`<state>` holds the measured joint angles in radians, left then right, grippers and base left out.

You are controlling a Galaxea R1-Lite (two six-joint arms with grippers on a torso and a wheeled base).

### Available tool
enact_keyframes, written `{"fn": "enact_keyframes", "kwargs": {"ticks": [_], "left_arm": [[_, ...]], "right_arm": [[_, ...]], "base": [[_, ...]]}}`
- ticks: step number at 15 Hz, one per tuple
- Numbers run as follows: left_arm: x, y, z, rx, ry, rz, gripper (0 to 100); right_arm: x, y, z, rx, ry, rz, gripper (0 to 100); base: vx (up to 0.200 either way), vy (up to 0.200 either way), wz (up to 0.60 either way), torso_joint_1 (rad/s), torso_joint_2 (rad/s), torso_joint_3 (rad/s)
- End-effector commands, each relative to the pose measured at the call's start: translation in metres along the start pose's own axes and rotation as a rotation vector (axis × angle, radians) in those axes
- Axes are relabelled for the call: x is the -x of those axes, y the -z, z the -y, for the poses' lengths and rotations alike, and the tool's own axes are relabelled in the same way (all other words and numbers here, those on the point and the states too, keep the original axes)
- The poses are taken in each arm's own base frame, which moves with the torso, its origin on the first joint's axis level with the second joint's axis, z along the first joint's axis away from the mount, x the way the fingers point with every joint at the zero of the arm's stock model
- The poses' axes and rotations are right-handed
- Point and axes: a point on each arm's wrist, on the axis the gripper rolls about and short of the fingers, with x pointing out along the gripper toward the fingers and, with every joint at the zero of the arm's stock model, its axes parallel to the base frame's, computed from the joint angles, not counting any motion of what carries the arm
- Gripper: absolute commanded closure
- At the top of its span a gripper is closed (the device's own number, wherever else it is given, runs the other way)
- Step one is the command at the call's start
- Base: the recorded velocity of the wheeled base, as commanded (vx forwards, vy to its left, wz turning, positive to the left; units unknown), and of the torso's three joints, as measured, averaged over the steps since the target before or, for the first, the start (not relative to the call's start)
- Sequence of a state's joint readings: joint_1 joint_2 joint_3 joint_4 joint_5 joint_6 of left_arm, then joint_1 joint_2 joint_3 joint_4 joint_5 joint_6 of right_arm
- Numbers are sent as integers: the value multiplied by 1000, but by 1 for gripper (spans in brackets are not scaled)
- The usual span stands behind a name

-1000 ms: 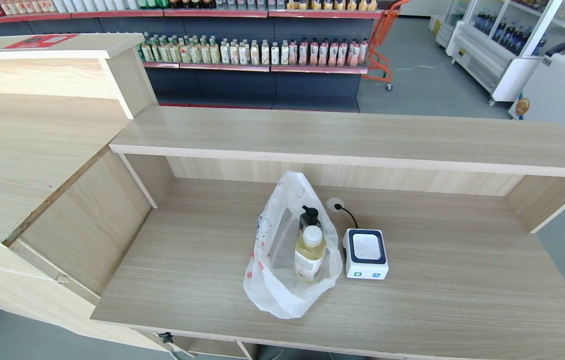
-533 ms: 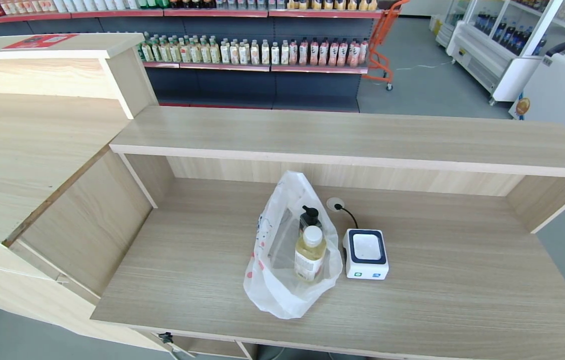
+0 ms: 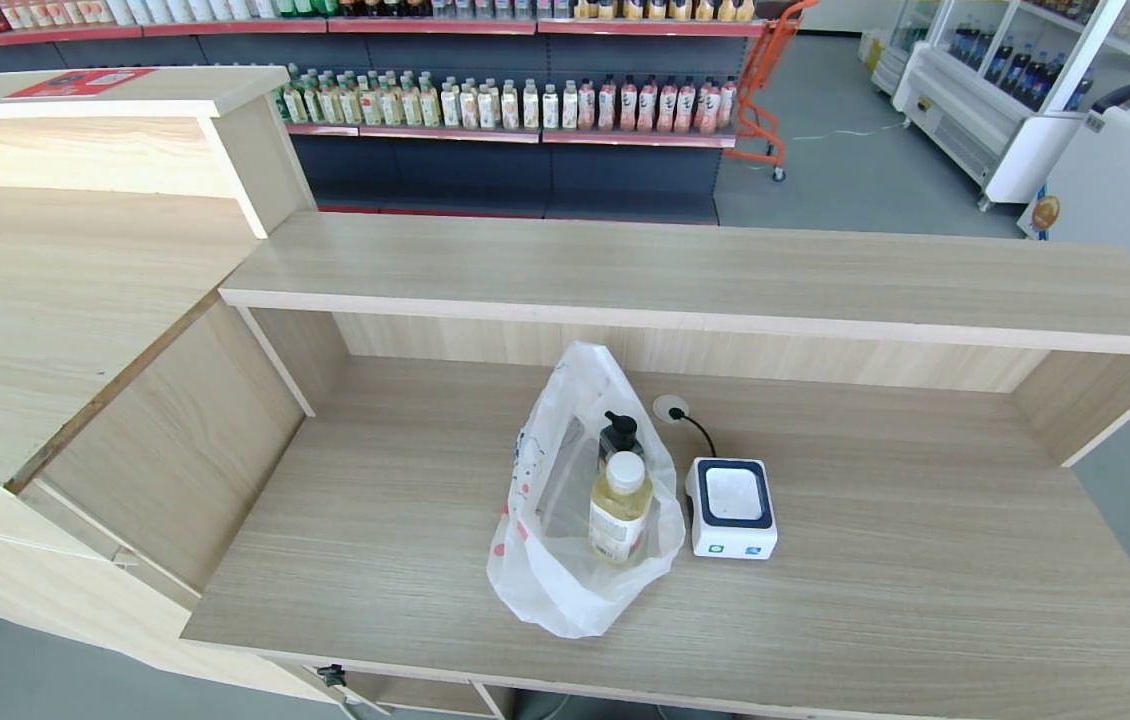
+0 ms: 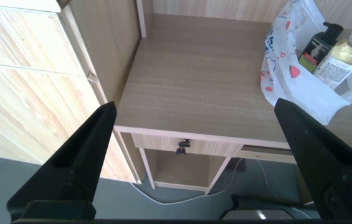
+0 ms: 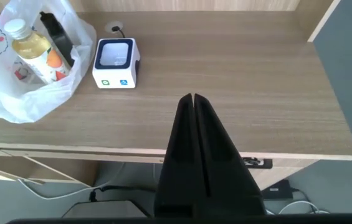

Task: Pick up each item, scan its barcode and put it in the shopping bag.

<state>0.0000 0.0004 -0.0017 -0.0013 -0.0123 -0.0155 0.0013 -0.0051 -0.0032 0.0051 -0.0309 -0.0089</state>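
Head view checked first: found shopping bag [image 3: 565, 560] standing open near the middle of the counter [image 3: 925, 560]. Noted yellow bottle [image 3: 620, 505] and black pump bottle [image 3: 618, 437] upright inside it, pump bottle behind the yellow one. Located scanner [image 3: 731, 505] just beside the bag on its right; could not tell whether plastic and housing touch. Traced cable [image 3: 697, 430] from behind the scanner back to a port in the counter. Saw no loose items on the counter, so judged the task at or near its end.

Left wrist view: recorded left gripper [image 4: 195, 107] spread wide and empty, off the counter's front-left edge, well apart from the bag. Right wrist view: recorded right gripper [image 5: 193, 97] closed tip to tip on nothing, off the front edge, to the right of the scanner.

Risks, as judgement only:
- Thin, slack bag; could slump and let the bottles tip, more so if nudged.
- Wide left fingers could snag the plastic on any pass close to the bag and drag it, toppling both bottles.
- Right arm, if brought in low, could knock the scanner into the bag or catch the cable.

Compared with both earlier head-view frames: found no difference. Bag, bottles, scanner and cable in the same places; no shift of the camera.
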Motion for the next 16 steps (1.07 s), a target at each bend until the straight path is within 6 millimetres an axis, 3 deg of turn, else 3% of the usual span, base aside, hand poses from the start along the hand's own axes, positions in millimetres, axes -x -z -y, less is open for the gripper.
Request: {"fn": "enact_keyframes", "kwargs": {"ticks": [1,10,16], "left_arm": [[0,0,0,1,0,1,0],[0,0,0,-11,-2,1,0],[0,0,0,-12,0,1,0]], "right_arm": [[0,0,0,0,0,-6,100],[0,0,0,0,0,-6,100],[0,0,0,0,0,-6,100]], "base": [[0,0,0,0,0,0],[0,-200,0,5,1,1],[33,0,0,0,0,0]]}}
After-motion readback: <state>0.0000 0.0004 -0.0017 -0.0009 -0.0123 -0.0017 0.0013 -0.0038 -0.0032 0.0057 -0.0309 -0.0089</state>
